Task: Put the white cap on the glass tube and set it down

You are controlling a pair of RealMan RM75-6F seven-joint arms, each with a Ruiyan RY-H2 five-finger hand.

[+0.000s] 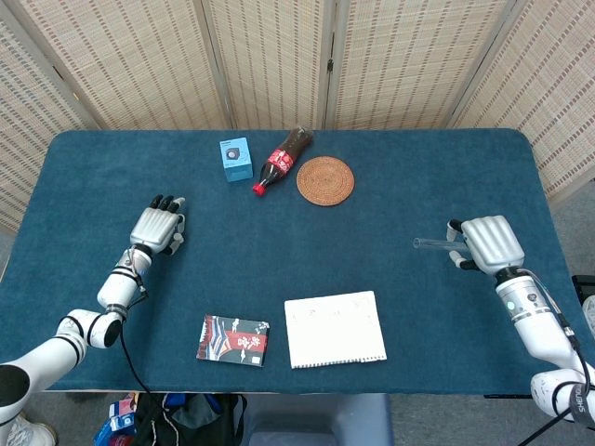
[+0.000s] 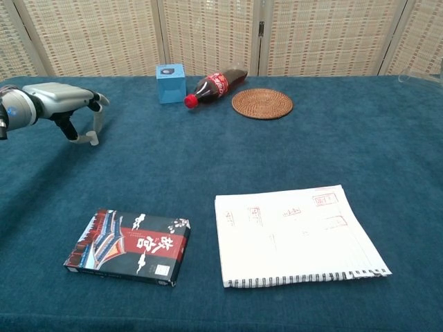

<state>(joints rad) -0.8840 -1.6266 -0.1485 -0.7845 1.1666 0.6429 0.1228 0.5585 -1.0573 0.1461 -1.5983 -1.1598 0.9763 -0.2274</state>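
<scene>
In the head view my right hand [image 1: 489, 243] hovers over the right side of the blue table and grips one end of the clear glass tube [image 1: 429, 243], which sticks out level to the left. In the chest view only the faint tip of the glass tube [image 2: 417, 75] shows, at the top right edge. My left hand [image 1: 158, 228] is over the table's left side. In the chest view the left hand [image 2: 57, 99] points its thumb and a finger downward, pinching a small white cap [image 2: 84, 140] just above the cloth. The two hands are far apart.
At the back lie a small blue box [image 1: 235, 159], a cola bottle [image 1: 282, 160] on its side and a round woven coaster [image 1: 325, 179]. Near the front edge lie a patterned flat box [image 1: 234, 339] and a white notepad [image 1: 335, 329].
</scene>
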